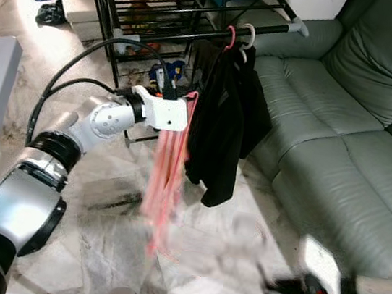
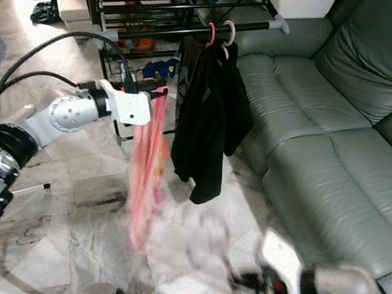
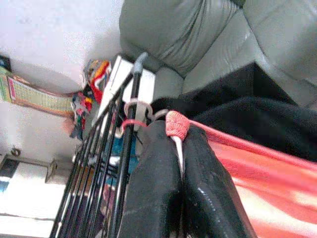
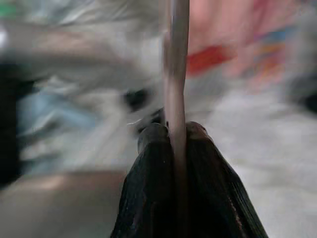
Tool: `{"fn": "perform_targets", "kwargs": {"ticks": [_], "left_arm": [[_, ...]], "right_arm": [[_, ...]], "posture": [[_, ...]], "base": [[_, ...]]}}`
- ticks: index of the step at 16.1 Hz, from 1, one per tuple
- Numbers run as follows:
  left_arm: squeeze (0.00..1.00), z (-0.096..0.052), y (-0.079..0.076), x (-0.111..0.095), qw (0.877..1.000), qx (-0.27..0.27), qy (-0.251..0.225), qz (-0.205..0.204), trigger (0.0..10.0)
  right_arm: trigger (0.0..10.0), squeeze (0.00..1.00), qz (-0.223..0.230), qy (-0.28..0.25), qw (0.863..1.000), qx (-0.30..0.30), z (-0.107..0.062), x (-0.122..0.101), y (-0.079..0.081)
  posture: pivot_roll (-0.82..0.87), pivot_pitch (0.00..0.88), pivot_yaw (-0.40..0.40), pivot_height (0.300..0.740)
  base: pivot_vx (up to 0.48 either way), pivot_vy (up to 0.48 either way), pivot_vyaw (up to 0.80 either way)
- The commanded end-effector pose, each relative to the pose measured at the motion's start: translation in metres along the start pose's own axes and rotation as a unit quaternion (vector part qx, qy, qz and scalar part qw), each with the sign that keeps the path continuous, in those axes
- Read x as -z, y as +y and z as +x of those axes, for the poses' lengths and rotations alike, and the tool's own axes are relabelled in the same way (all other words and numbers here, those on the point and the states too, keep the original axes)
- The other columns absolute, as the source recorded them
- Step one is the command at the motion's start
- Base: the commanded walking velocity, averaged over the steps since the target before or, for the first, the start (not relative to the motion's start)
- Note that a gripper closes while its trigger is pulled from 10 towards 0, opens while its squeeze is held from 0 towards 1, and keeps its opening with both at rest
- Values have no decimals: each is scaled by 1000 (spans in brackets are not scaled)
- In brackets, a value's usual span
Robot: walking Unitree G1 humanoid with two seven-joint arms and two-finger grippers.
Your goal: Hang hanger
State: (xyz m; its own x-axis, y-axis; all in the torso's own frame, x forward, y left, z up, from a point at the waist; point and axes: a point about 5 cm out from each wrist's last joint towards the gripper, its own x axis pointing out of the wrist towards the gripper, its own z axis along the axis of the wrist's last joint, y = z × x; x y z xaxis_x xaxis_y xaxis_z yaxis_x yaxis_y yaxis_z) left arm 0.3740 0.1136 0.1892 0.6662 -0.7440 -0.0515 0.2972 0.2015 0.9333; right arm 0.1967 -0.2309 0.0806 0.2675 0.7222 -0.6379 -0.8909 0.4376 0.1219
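Blurred at the lower edge of the head views, the right gripper [image 1: 286, 284] hangs low over the marble floor [image 1: 94, 250]; in its wrist view the black fingers [image 4: 148, 198] are pressed together on a thin pale rod [image 4: 174, 74], too smeared to identify. Left arm raised and extended: the left gripper [image 3: 178, 163] has its fingers closed on a pink garment [image 1: 166, 179], which hangs free in front of the black rail [image 1: 263, 29] of a clothes rack [image 1: 142, 8]. On that rail hang a black garment [image 1: 221, 121] with a pink hook [image 1: 230, 36] and a white hook [image 1: 249, 34]. Grey-green sofa [image 1: 344, 131] stands just beside the rack, to the robot's right.
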Motion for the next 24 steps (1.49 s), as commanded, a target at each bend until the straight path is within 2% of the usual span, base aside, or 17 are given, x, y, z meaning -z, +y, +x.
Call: {"fn": "perform_targets", "kwargs": {"ticks": [1,2,3,5,6,8,9,10,11,13,14,15,16,17,18,19,24], "left_arm": [[0,1,-2,-2,1000,-1,-8,3,10000],[0,3,-4,-2,1000,1,-5,5,10000],[0,3,-4,-2,1000,1,-4,5,10000],[0,2,-3,1,1000,-8,9,6,10000],[0,0,-1,5,1000,-15,25,6,10000],[0,-1,-2,7,999,-14,30,8,10000],[0,0,-1,8,999,-20,34,11,10000],[0,0,0,8,999,-21,36,11,10000],[0,0,0,8,999,-23,38,8,10000],[0,1,-6,8,999,-14,41,8,10000],[0,1,-9,8,999,-12,41,7,10000],[0,1,-9,8,999,-16,43,6,10000],[0,2,-8,8,999,-23,44,4,10000],[0,2,-6,8,998,-32,47,6,10000],[0,2,-2,9,998,-47,52,9,10000],[0,2,4,11,996,-69,59,8,10000],[0,2,9,11,995,-81,62,9,10000]], "right_arm": [[10000,0,-29,53,996,67,-14,9,-18],[10000,0,-75,165,983,38,-28,34,-13],[10000,0,-78,178,980,33,-31,37,-12],[10000,0,-80,188,977,65,-40,38,-22],[10000,0,-67,172,979,91,-49,30,-33],[10000,0,-48,165,983,64,-56,26,-30],[10000,0,-73,215,972,64,-67,36,-32],[10000,0,-85,226,967,81,-69,38,-37],[10000,0,-118,211,959,148,-71,31,-53],[10000,0,-132,107,959,227,-67,2,-69],[10000,0,-134,55,960,241,-66,-13,-71],[10000,0,-138,10,952,273,-66,-24,-77],[10000,0,-113,-1,960,258,-63,-21,-74],[10000,0,-91,26,972,213,-60,-10,-65],[10000,0,-86,86,981,151,-58,9,-51],[10000,0,-62,133,984,102,-58,27,-38],[10000,0,-25,168,984,58,-57,44,-25]], "posture": [[-43,33,-4,740],[-43,33,-10,740],[-43,33,-10,740],[-44,32,-11,740],[-44,32,-11,740],[-44,32,-11,740],[-44,32,-11,740],[-44,32,-11,740],[-50,35,-11,740],[-51,36,-8,740],[-51,36,-8,740],[-51,36,-8,740],[-52,35,-7,740],[-52,35,-7,740],[-52,34,-9,740],[-52,34,-9,740],[-52,34,-9,740]], "base": [[0,0,0],[0,0,0],[0,0,0],[0,0,0],[0,0,0],[0,0,0],[0,0,0],[0,0,0],[0,0,0],[0,0,0],[0,0,0],[0,0,0],[0,0,0],[0,0,0],[0,0,0],[0,0,0],[0,0,0]]}}
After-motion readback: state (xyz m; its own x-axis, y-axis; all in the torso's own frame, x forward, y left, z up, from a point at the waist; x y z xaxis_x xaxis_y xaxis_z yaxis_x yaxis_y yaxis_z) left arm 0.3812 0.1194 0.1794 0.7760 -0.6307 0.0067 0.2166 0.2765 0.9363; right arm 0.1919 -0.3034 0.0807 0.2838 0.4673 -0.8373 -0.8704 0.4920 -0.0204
